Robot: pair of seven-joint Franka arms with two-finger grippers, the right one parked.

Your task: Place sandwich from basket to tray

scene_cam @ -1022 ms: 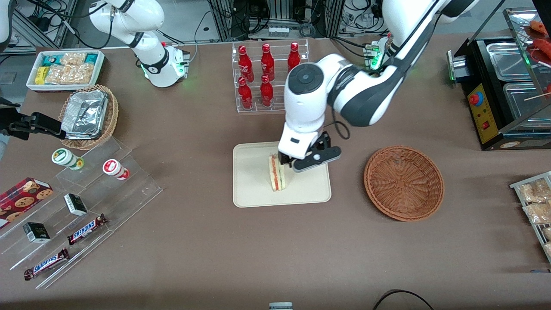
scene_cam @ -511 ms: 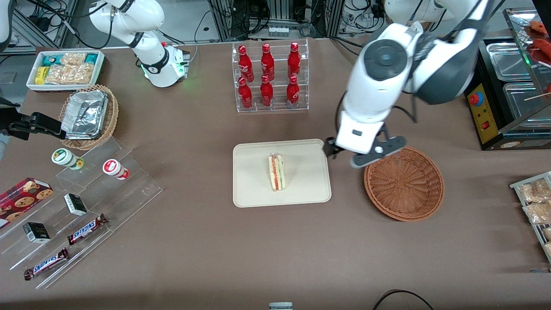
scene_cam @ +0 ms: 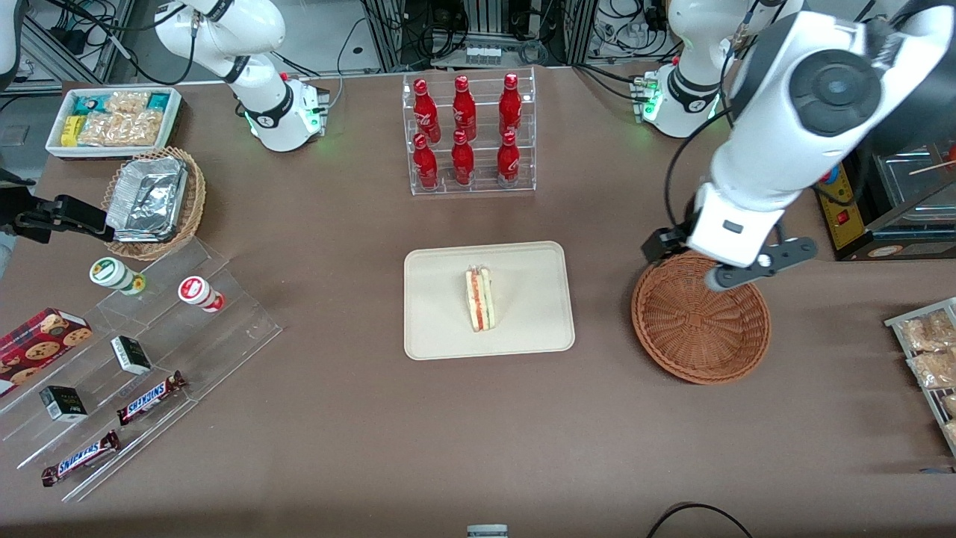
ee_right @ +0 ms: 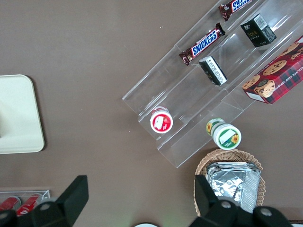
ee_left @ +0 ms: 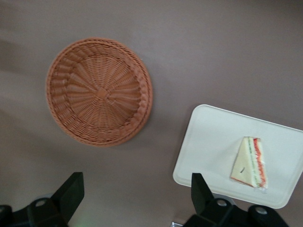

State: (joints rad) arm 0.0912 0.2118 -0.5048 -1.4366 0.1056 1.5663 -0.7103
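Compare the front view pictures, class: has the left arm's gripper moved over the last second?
Yes. The gripper, jaws open, has moved off the tray and sandwich to above the basket.

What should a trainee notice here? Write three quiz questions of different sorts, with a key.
1. True or false: the sandwich lies in the basket.
2. Pick one. The hand is: A) shut on the sandwich; B) open and empty, raised near the basket; C) resting flat on the tray.
3. Fill in: the basket holds ____.

Key: 1. False, it lies on the tray. 2. B. 3. Nothing.
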